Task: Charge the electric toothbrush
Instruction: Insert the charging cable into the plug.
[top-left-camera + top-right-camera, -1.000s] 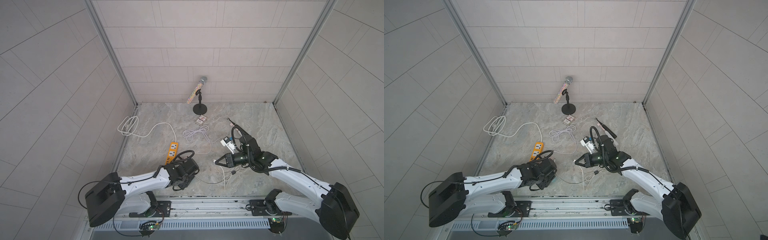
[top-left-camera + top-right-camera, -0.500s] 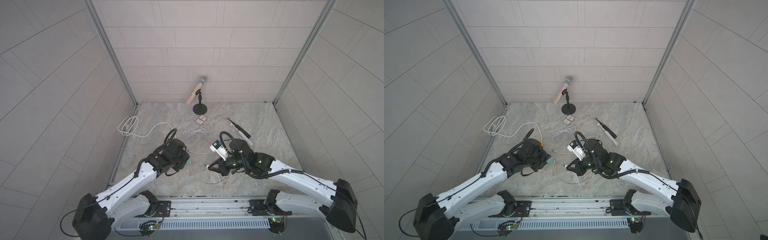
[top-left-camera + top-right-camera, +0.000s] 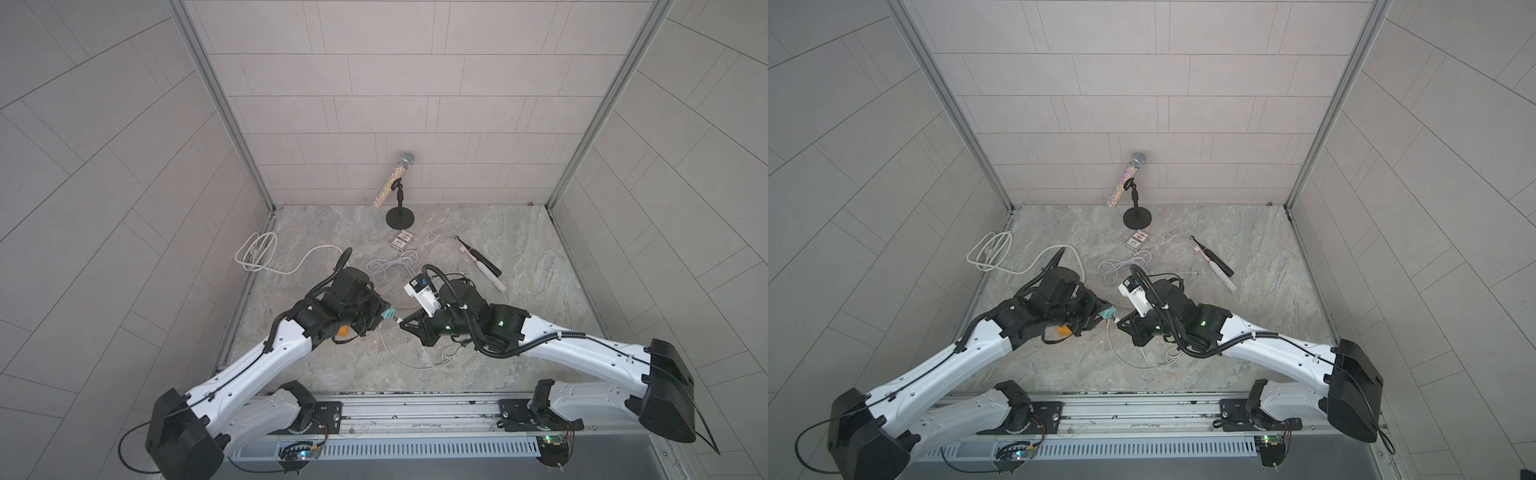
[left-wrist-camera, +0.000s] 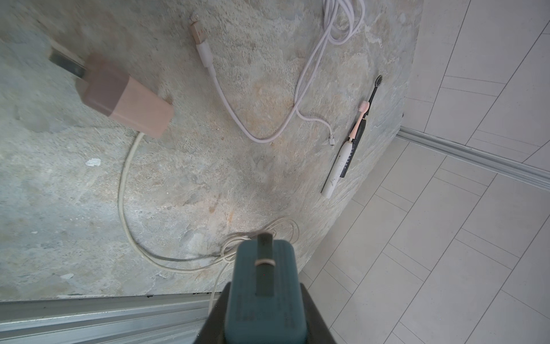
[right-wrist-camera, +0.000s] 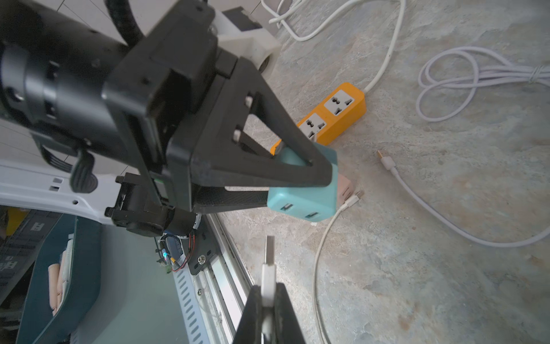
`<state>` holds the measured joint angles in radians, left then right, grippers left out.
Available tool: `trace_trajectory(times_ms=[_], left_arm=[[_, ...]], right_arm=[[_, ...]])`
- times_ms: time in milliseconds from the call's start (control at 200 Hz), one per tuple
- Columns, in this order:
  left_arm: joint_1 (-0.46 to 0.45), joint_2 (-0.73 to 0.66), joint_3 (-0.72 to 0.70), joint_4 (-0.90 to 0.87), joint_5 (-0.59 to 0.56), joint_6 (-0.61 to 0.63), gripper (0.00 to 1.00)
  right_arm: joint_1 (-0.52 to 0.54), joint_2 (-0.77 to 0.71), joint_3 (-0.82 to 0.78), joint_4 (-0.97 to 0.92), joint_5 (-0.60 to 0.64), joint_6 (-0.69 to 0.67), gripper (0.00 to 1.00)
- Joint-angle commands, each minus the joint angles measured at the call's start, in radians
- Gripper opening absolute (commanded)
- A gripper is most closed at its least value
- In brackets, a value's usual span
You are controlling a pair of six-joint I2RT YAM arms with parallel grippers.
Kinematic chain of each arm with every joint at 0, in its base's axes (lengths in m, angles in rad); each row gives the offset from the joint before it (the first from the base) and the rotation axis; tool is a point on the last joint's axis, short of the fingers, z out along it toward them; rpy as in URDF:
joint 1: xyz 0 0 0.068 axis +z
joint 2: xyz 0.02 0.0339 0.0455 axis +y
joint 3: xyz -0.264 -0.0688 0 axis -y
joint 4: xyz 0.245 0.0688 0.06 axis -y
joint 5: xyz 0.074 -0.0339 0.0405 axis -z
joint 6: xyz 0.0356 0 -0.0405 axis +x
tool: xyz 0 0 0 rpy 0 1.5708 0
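Two electric toothbrushes lie side by side at the back right, one white and pink [image 3: 485, 271] [image 4: 339, 166], one black [image 3: 487, 265] [image 4: 360, 132]. My left gripper [image 3: 385, 314] [image 5: 297, 184] is shut on a teal USB charger block [image 3: 1109, 312] [image 4: 265, 286] [image 5: 303, 196] and holds it above the table. Facing it, my right gripper [image 3: 401, 323] [image 5: 269, 293] is shut on the white USB plug [image 5: 268, 265] of a white cable [image 4: 125, 208]. The plug tip sits a short gap from the block's two ports.
An orange power strip [image 5: 330, 116] lies under the left arm. A pink charger block [image 4: 125, 98] and a loose white cable [image 4: 312, 68] lie mid-table. A microphone on its stand [image 3: 400, 195], a small card box [image 3: 402, 241] and a white coiled cord [image 3: 257, 255] sit further back.
The left arm has lifted from the front by the power strip and swung to the centre with the teal block. The right arm has moved left, bringing the plug up to it.
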<state>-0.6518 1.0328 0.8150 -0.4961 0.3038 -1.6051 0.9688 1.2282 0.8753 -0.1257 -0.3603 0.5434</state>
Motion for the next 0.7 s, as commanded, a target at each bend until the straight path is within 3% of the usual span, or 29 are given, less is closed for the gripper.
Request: trace_trajectory(times_ms=[0,695], left_arm=[[0.007,-0.024,0.015,0.028,0.005,-0.045,0.11],[-0.004,-0.023,0.055,0.01,-0.022,-0.026,0.1]], right_arm=[[0.007,-0.007,-0.013,0.06,0.047,0.024,0.0],[0.023,0.071,0.02,0.131,0.022,0.082,0.0]])
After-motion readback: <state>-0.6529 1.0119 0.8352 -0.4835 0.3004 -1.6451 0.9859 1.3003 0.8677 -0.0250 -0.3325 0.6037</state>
